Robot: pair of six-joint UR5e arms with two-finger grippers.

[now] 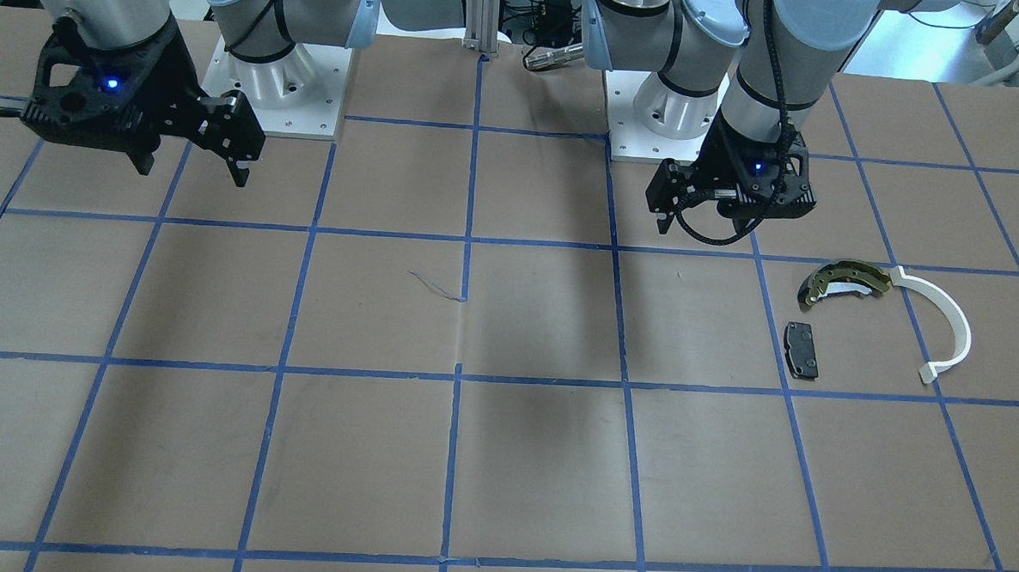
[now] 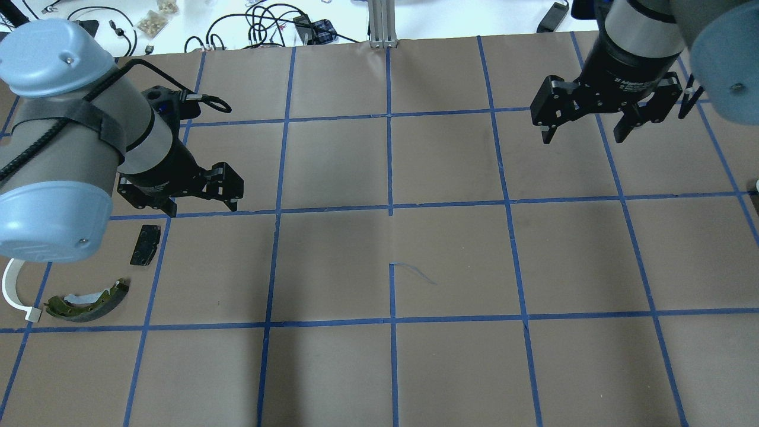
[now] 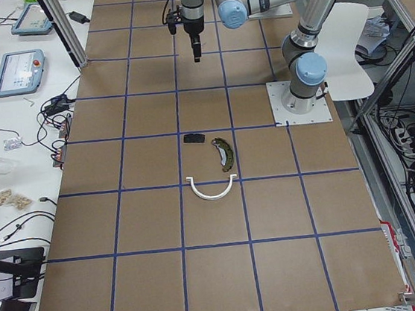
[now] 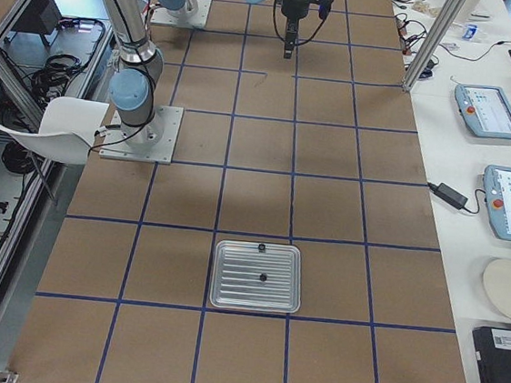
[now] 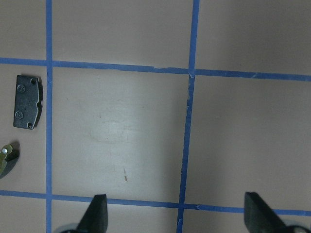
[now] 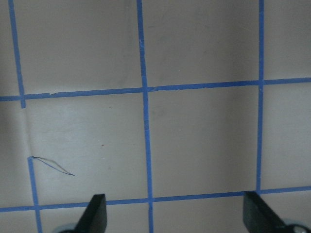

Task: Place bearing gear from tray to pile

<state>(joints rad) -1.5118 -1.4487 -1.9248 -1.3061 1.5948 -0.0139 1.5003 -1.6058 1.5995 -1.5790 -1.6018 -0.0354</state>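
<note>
The bearing gear (image 4: 264,277) is a tiny black knob in the middle of the ribbed metal tray (image 4: 227,289), seen only in the exterior right view. A second tiny black bit (image 4: 262,246) sits at the tray's far rim. The pile lies by my left arm: olive-gold shoe (image 2: 89,302), white arc strip (image 1: 946,327) and dark grey pad (image 2: 146,244). My left gripper (image 2: 201,207) is open and empty, high above the table just beyond the pad (image 5: 27,108). My right gripper (image 2: 582,137) is open and empty, high over bare table, far from the tray.
The brown table top (image 2: 391,367) carries a blue tape grid. Cables and clutter lie beyond its far edge (image 2: 267,24). A bench with teach pendants (image 4: 488,111) runs along one side of the table. A thin blue thread (image 2: 415,273) lies near the middle.
</note>
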